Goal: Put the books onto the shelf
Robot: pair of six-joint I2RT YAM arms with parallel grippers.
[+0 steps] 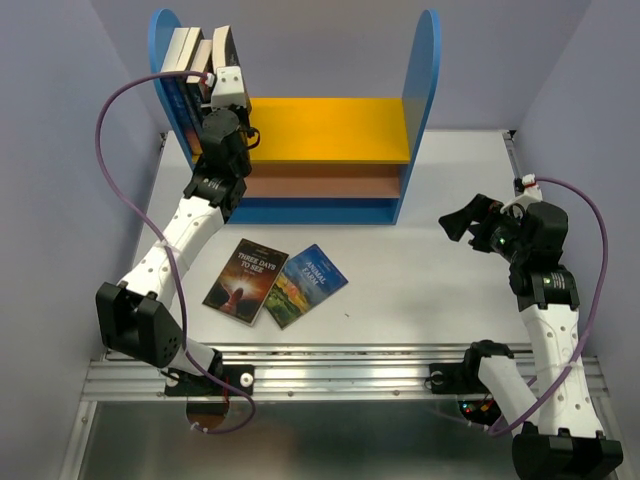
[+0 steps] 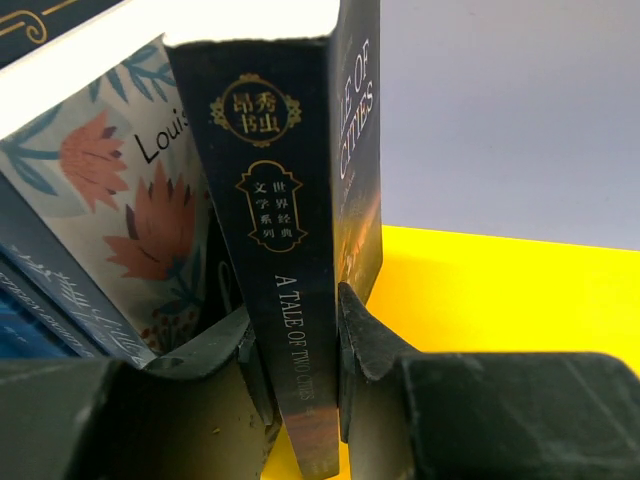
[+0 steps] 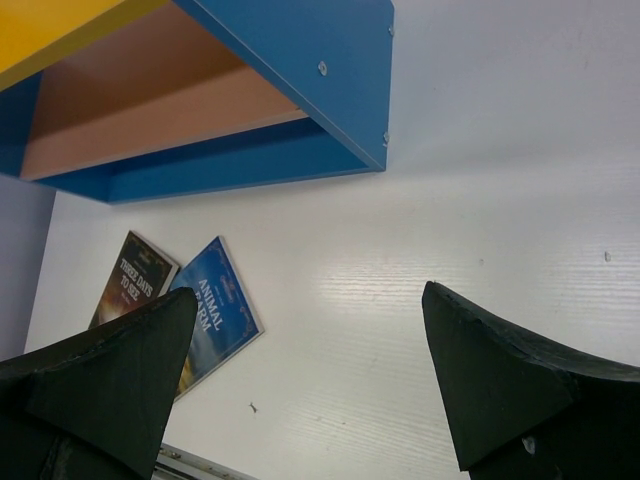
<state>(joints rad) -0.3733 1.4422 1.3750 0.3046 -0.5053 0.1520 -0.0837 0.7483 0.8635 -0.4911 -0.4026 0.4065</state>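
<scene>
**A Tale of Two Cities clamped at the shelf's left end**

The dark-covered A Tale of Two Cities stands on end in the upper left of the overhead view, with its spine facing the left wrist camera. The left pincer is clamped on the lower part of the spine, one finger against each cover. Just to its left, a floral-covered book and other books lean toward the shelf's left blue side panel. In the wrist view, the bare yellow board runs off to the right of the held book.

Two more books lie flat, face up, on the white bench in front of the shelf, left of centre. They are Three Days to See and, at its right, Animal Farm, angled apart with their near edges touching or almost so.

At the right of the frame, the right pincer hangs above the bench, well apart from the books. Its fingers are spread wide with nothing between them.
</scene>
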